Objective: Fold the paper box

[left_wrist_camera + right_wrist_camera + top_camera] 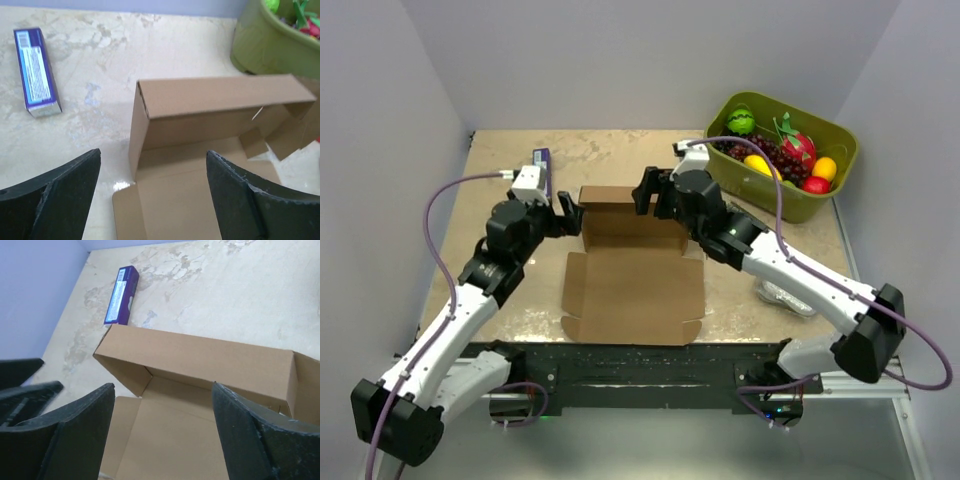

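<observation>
Starting at the left wall, a strip of bare table (pixel 490 200) runs alongside the left arm. A purple carton (pixel 542 165) lies flat up there, well apart from the paper box (pixel 632 270). The left gripper (pixel 568 214) hangs just beside the left end of the box's raised back wall, its jaws spread wide and holding nothing.

The box sits mid-table. Its back wall stands upright with the end flaps turned in, and the rest of the sheet lies flat toward the arm bases, its near edge close to the table's front lip. There is open tabletop behind it, up to the far wall.

The right gripper (pixel 646 192) is over the middle of that wall, also wide open and holding nothing. Farther right, an olive-green bin (pixel 825 205) of fruit fills the far corner, and something clear and crumpled (I can't tell what) lies by the right forearm.

The tabletop is pale, mottled stone, and plain walls close off three sides.

The left wrist view shows the open gripper (pixel 153 154), the inside of the box (pixel 215 105) with a flap leaning inward at its far end, the carton (pixel 36 70) and the bin (pixel 250 45). The right wrist view shows the open gripper (pixel 162 387) above the box (pixel 200 357), the carton (pixel 121 295) beyond, and the other gripper's dark fingers (pixel 20 385) at the frame's left edge.
</observation>
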Action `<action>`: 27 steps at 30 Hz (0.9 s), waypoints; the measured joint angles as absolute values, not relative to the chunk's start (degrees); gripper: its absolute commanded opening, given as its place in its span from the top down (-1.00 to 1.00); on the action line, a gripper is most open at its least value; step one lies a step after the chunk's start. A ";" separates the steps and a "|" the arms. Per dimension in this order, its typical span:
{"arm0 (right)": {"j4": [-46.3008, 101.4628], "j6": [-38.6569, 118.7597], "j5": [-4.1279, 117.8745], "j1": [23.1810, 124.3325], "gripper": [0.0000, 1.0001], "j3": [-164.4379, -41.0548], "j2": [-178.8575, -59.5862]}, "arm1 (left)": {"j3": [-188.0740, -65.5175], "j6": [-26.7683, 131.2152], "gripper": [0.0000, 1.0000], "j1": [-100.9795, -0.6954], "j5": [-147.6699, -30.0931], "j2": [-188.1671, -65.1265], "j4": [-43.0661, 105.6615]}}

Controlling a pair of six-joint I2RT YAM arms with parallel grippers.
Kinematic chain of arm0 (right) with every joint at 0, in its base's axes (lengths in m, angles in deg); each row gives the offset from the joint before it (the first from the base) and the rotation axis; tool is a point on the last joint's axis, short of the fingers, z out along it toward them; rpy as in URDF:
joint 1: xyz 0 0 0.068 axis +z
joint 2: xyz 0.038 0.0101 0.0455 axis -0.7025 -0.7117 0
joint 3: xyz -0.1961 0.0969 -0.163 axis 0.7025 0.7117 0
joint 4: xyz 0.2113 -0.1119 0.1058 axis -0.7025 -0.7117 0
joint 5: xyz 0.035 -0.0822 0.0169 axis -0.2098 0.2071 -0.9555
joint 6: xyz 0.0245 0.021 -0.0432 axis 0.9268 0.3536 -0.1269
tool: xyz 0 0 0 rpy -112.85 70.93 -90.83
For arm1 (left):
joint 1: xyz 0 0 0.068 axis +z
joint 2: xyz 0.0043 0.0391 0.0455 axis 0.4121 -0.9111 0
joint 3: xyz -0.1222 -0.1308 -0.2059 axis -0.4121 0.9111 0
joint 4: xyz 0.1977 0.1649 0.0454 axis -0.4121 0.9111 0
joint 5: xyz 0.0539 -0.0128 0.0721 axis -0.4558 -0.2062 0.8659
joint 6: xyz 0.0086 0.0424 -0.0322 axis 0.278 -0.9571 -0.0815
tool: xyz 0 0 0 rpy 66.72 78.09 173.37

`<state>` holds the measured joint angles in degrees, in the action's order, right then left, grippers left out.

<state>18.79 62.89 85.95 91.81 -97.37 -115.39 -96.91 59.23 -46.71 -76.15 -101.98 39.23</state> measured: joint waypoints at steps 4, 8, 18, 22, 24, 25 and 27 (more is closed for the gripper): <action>18.92 61.77 85.97 91.81 -0.42 -100.63 -121.19 | -102.96 59.85 -0.54 -43.54 -80.63 -107.99 38.61; 18.81 61.25 86.01 91.81 -0.37 -101.44 -125.84 | -104.43 60.96 -0.41 -40.30 -85.85 -115.07 37.24; 18.83 60.55 86.49 91.81 -0.30 -101.98 -129.25 | -100.12 65.20 -0.22 -38.97 -92.48 -120.25 27.64; 18.79 60.42 86.67 91.81 -0.30 -102.05 -129.25 | -99.73 65.48 -0.13 -38.47 -93.35 -120.78 25.52; 18.79 60.15 87.17 91.81 -0.28 -102.14 -129.25 | -99.71 65.57 -0.05 -37.83 -93.77 -121.13 24.65; 18.72 59.98 87.47 91.81 -0.26 -102.29 -129.25 | -99.71 65.59 -0.01 -37.46 -93.96 -121.46 24.06; 18.42 59.67 87.89 91.81 -0.21 -103.08 -129.45 | -99.71 65.62 0.05 -36.61 -94.47 -122.31 23.10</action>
